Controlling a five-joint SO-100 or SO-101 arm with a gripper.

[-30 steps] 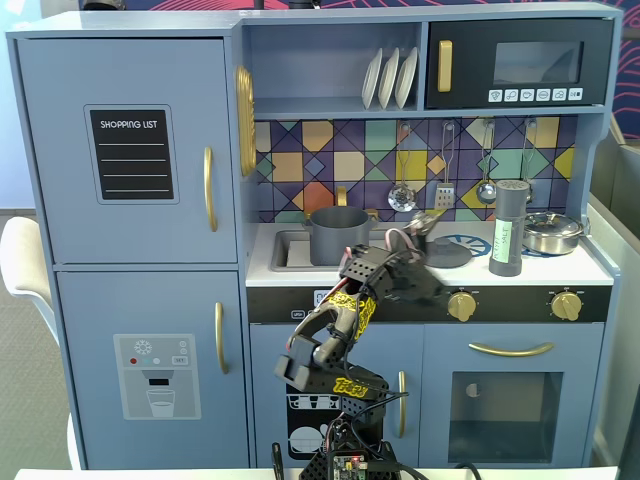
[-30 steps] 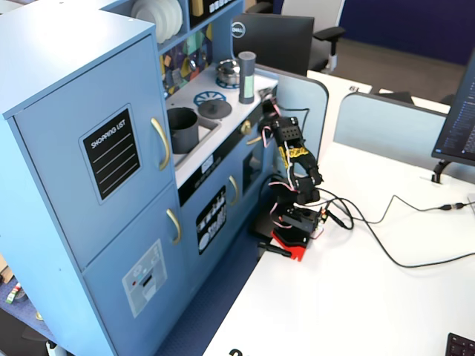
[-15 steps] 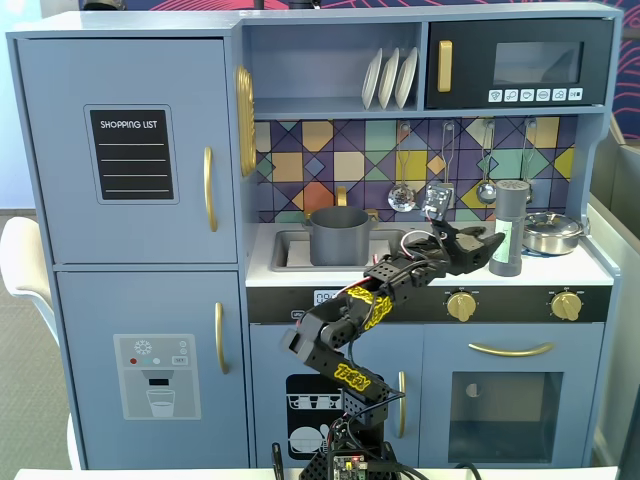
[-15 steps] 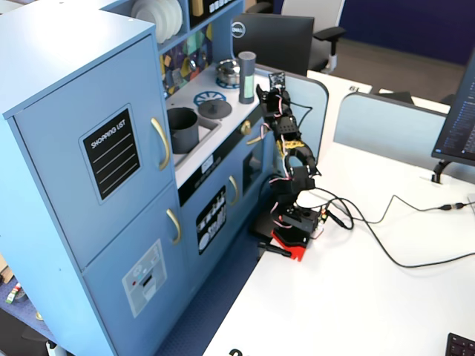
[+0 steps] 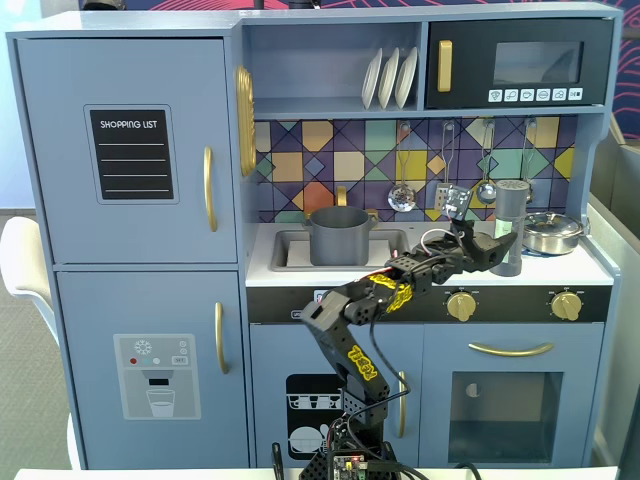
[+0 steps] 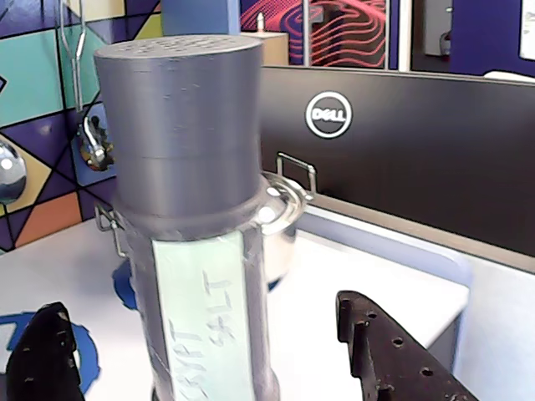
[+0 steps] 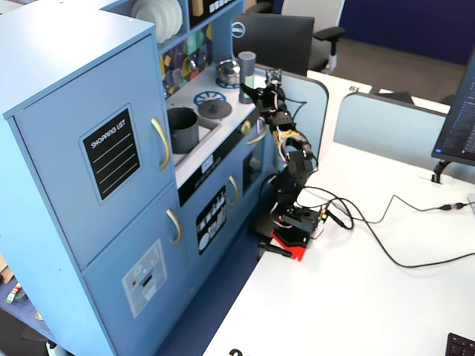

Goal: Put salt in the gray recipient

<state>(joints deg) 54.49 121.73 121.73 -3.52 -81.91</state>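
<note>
The salt (image 6: 192,209) is a tall gray shaker with a pale green label, upright at the right of the toy kitchen counter (image 5: 510,215) (image 7: 246,68). My gripper (image 6: 209,355) is open. Its two black fingers (image 6: 384,351) stand one on each side of the shaker's lower body, with a gap on both sides. In a fixed view the gripper (image 5: 503,247) sits just in front of the shaker's base. The gray recipient (image 5: 338,235) (image 7: 182,129), a pot with two side handles, stands in the sink at the counter's left, well apart from the gripper.
A shiny steel pan (image 5: 552,232) (image 6: 280,225) stands right behind the salt. A flat gray lid (image 7: 214,108) lies on the counter between pot and shaker. Utensils (image 5: 402,195) hang on the tiled back wall. A monitor (image 6: 393,159) stands beyond the counter's end.
The arm has unfolded and reached up and to the right across the counter's front. The gripper has moved from the middle of the counter to either side of the salt shaker.
</note>
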